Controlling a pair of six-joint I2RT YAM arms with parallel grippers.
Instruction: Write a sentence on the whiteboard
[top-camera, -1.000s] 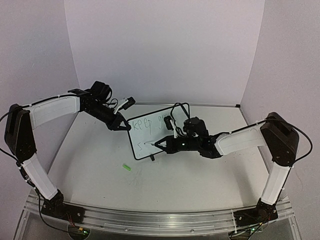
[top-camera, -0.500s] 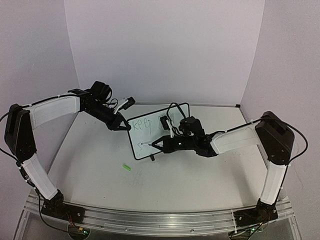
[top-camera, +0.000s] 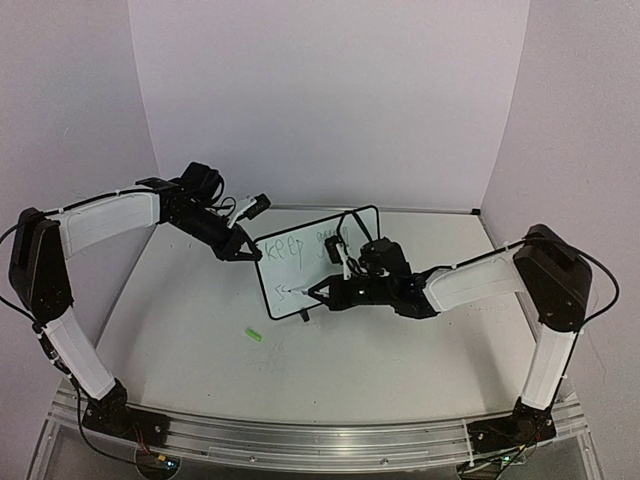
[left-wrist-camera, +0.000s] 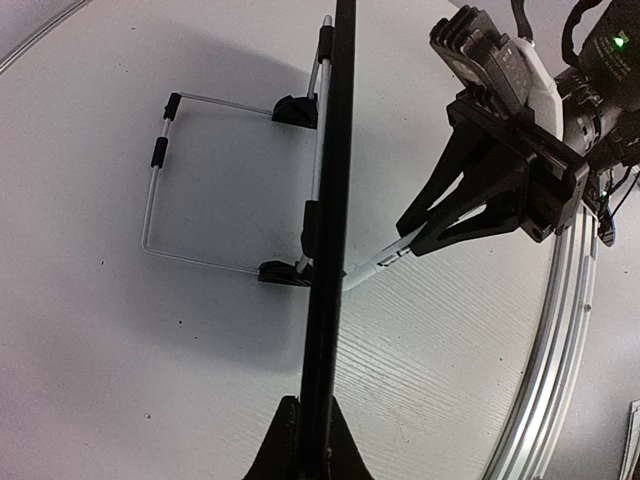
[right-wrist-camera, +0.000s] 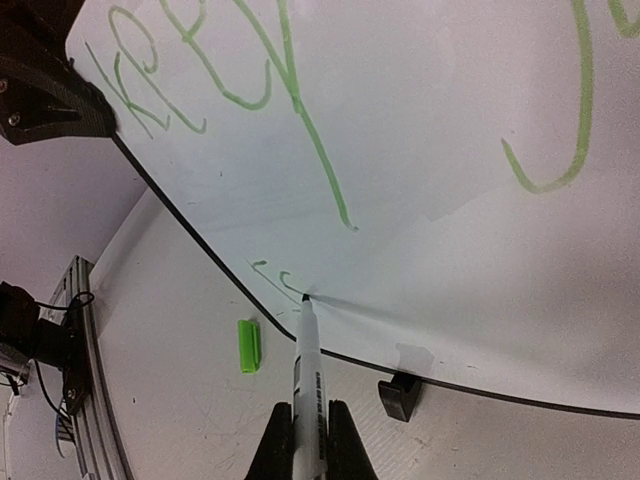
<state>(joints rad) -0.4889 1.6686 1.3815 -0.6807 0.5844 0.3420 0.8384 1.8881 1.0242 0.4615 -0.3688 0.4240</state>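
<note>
Top external view, from the left: the left pincer (top-camera: 241, 253) reaches in from the table's (top-camera: 180, 300) left edge and is pinched on the upper left corner of the whiteboard (top-camera: 300, 272). In the left wrist view the whiteboard's black rim (left-wrist-camera: 335, 200) runs edge-on between that pincer's fingers, with a wire stand (left-wrist-camera: 158, 153) propping it from behind. A green cap (top-camera: 253, 335) lies loose on the table, nearer the near edge, just off the whiteboard's lower left corner.

The whiteboard stands tilted around the middle of the table, toward the far edge. The sentence (top-camera: 283, 250) starts with a green "keep"; the next word is partly hidden by the right arm. A few small strokes begin a second line at the lower left. The marker (right-wrist-camera: 308, 370) tip touches the whiteboard there, and the right pincer (top-camera: 318, 291) is clamped on the marker's barrel.
</note>
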